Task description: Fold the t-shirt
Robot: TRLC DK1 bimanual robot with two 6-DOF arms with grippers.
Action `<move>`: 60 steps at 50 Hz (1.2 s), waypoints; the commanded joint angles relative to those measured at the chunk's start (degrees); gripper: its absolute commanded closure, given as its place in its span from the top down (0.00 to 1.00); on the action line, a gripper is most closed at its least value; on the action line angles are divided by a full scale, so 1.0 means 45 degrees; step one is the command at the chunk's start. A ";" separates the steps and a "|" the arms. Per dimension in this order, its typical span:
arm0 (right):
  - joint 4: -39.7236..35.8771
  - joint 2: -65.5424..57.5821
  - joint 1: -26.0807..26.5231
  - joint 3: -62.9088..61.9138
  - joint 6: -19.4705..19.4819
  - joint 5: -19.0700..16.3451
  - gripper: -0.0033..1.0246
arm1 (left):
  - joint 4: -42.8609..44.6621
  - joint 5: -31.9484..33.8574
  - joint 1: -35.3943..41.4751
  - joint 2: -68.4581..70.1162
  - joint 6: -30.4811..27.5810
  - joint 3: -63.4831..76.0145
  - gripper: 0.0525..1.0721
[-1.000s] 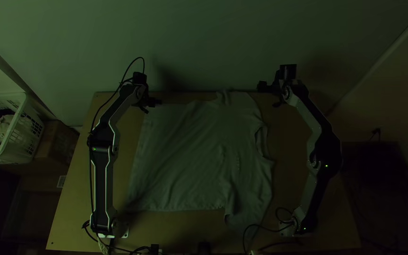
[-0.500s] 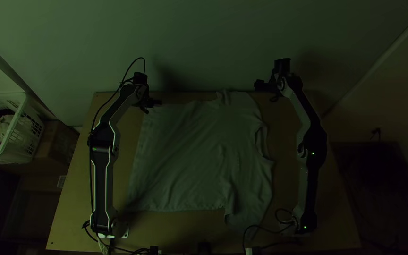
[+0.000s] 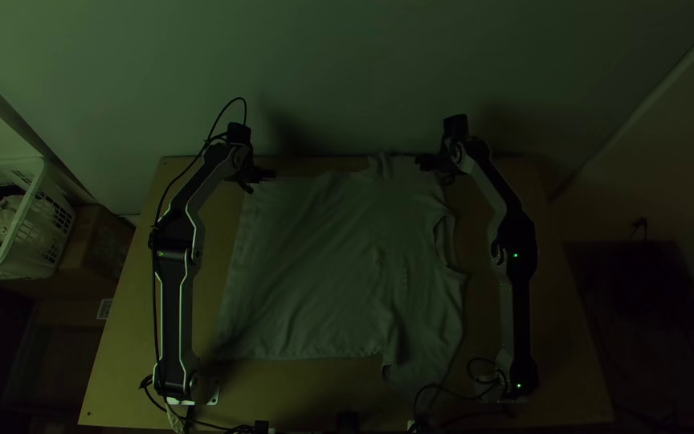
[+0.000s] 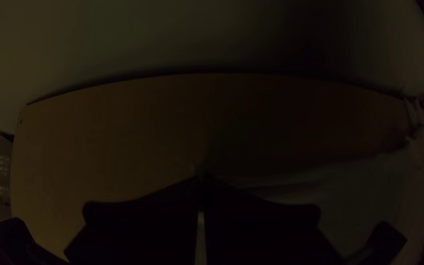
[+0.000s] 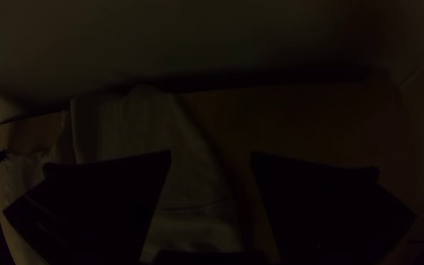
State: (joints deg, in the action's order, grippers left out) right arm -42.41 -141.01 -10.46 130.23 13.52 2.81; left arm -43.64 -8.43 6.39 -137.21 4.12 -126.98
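The grey t-shirt (image 3: 323, 265) lies mostly spread on the table, its right side rumpled, with a folded flap near the lower right. At its far left corner in the top view is my left gripper (image 3: 264, 174); the left wrist view shows this gripper (image 4: 201, 180) shut on the edge of the t-shirt (image 4: 359, 189), with creases running from the fingertips. My right gripper (image 3: 427, 163) is over the far right part of the shirt. In the right wrist view this gripper (image 5: 211, 154) stands open, cloth (image 5: 187, 181) and bare table both showing between its fingers.
The wooden table (image 3: 134, 321) ends at a pale wall (image 3: 347, 72) on the far side. A white basket (image 3: 38, 217) holding cloth stands off the table's left edge, beside a cardboard box (image 3: 94, 249). Black cables run by both arm bases.
My right gripper has moved left, from beyond the shirt's far right side to over its edge. The left arm and the t-shirt have stayed put.
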 commanded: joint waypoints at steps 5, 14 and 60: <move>-0.0145 -0.0657 -0.0137 0.0297 0.0219 0.0099 0.68 | -0.0459 0.0017 0.0064 0.0393 0.0237 0.0209 0.02; -0.0262 -0.0989 -0.0234 0.0317 0.0101 0.0079 0.56 | -0.0498 0.0056 0.0044 0.0393 0.0217 0.0209 0.02; 0.1456 -0.0598 0.0234 0.0746 0.0043 -0.0116 0.03 | 0.1807 0.0212 -0.0600 0.0490 0.0471 -0.0474 0.02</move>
State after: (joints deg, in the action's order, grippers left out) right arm -36.77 -144.33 -10.09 131.74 13.13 2.11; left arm -36.45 -7.55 4.64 -136.99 4.78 -127.33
